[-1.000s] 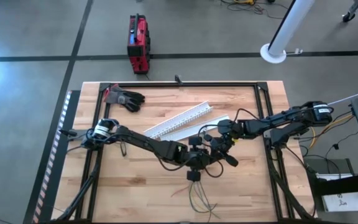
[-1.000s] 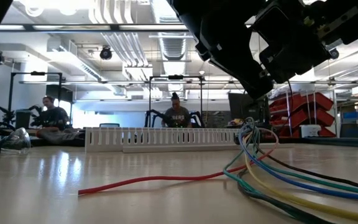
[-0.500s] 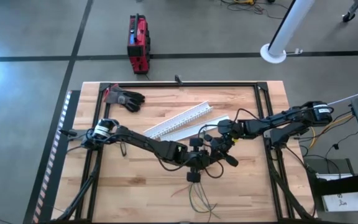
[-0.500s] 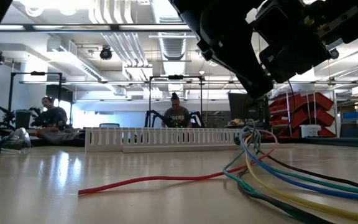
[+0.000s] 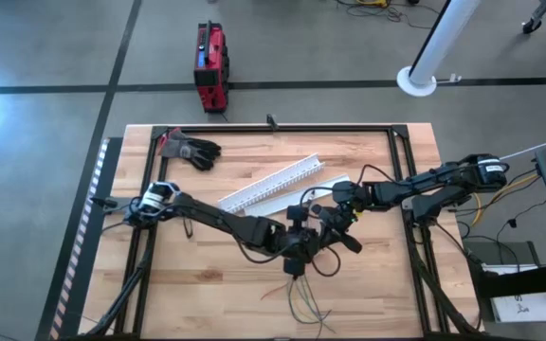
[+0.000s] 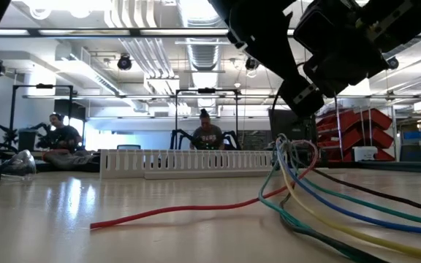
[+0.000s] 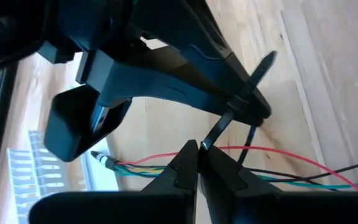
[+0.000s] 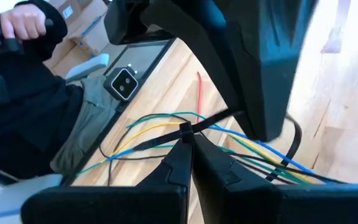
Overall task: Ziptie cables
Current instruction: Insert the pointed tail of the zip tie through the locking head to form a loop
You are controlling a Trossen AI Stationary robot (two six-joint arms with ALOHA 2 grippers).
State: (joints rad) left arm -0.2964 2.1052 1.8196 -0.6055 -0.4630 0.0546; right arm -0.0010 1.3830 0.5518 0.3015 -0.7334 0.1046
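Both dark arms reach low toward the middle of the wooden desk [image 5: 207, 284], the left stretched diagonally from the desk's left edge, the right bent in from the right side. The left gripper [image 5: 297, 248] and the right gripper [image 5: 341, 227] meet just beside each other over the bundle.

In the left wrist view, the left gripper's fingers [image 7: 185, 163] are pressed together on a thin black zip tie strap [image 7: 219, 127], which runs up to a small head sitting against the other arm's gripper. In the right wrist view, the right gripper's fingers [image 8: 178, 158] are likewise pressed together, pinching the black zip tie [image 8: 185, 130] at its small head.

The cables [image 6: 298, 197] are thin, limp, smooth-jacketed wires in red, yellow, blue, green and dark tones. They are gathered and lifted at the grippers, then droop and fan out loosely across the desk toward its front edge [image 5: 303, 303]; one red strand lies apart, curving flat along the wood.

Behind the grippers lies a long white slotted plastic channel [image 5: 273, 183] with comb-like teeth, set diagonally beside its flat lid. A black glove [image 5: 190, 149] lies crumpled near the desk's far left corner. The desk surface is pale planked wood framed by black metal rails.
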